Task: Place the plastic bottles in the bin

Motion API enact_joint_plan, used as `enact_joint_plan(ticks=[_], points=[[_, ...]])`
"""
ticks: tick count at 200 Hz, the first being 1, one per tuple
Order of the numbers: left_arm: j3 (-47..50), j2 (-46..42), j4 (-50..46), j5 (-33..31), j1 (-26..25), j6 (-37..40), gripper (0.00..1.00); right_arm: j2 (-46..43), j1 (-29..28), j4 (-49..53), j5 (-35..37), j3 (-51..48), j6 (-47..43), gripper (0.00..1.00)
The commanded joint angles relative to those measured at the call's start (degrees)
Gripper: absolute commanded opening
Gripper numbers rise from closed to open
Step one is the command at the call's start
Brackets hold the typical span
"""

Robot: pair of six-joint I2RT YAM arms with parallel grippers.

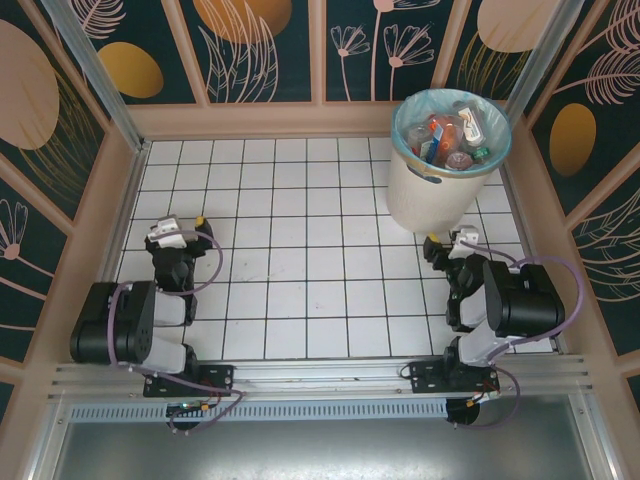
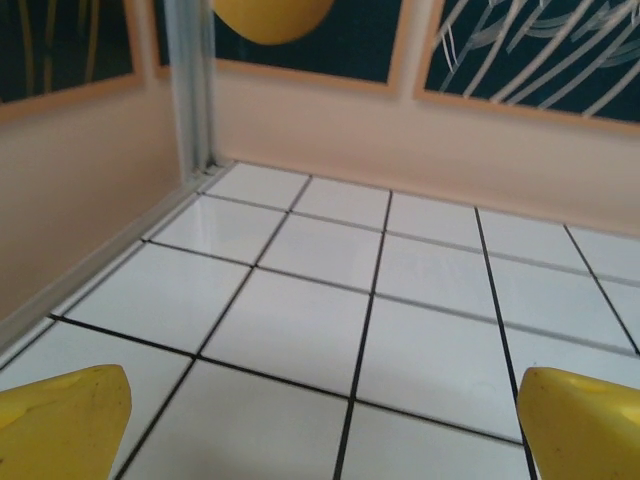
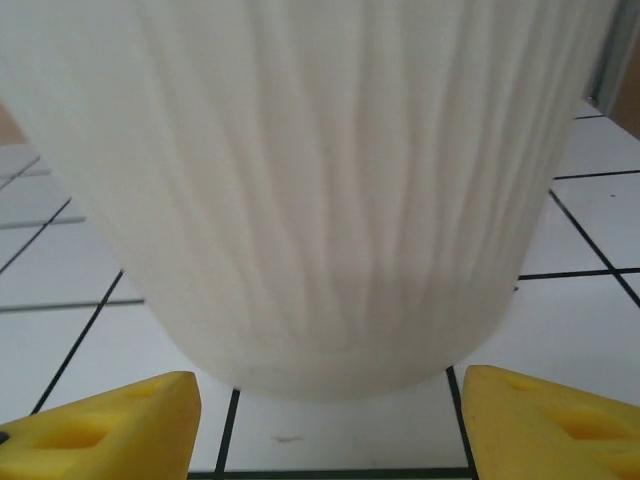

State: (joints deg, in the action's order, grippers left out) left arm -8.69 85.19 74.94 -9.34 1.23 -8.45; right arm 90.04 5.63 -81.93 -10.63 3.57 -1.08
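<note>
Many plastic bottles [image 1: 452, 140] lie in the bin [image 1: 425, 200], far right on the tabletop [image 1: 300, 260]. Left gripper [image 2: 325, 420] and right gripper [image 3: 330, 425] jaws gape, holding nothing — back the right one off gently, never bumping the bin.

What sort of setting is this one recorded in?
Probably a staged robot test cell, not a real room: a white gridded table boxed in by leaf-print panels, two arms bolted to a rail.
</note>
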Motion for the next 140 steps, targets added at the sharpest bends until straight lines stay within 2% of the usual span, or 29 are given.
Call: enact_joint_plan(ticks=[1,8,26,37,73,94,140], points=[[-1.4,1.2,3.8,2.7,0.5,1.3,0.99,-0.1,0.3,-6.3,-0.2,2.9,3.6,0.74],[-2.8,1.6,1.4,0.7,0.5,0.5,0.98,-0.6,0.3,-2.2,3.6,4.5,5.3,0.76],[-3.2,1.7,0.9,0.8,0.4,0.7,0.98,-0.5,-2.0,2.8,10.2,7.2,4.5,0.87],[-3.2,1.6,0.9,0.8,0.4,0.7,0.98,-0.6,-4.0,4.8,14.3,8.2,3.2,0.99],[-3.1,1.6,0.9,2.0,0.3,1.1,0.99,-0.4,-4.8,4.1,15.2,7.9,2.5,0.99],[-4.8,1.9,-1.9,7.5,0.3,3.7,0.98,-0.5,-5.3,4.4,14.9,8.1,1.8,0.99],[-4.8,1.9,-1.7,7.4,0.1,3.7,0.99,-0.4,-5.3,4.3,14.9,8.0,1.8,0.99]])
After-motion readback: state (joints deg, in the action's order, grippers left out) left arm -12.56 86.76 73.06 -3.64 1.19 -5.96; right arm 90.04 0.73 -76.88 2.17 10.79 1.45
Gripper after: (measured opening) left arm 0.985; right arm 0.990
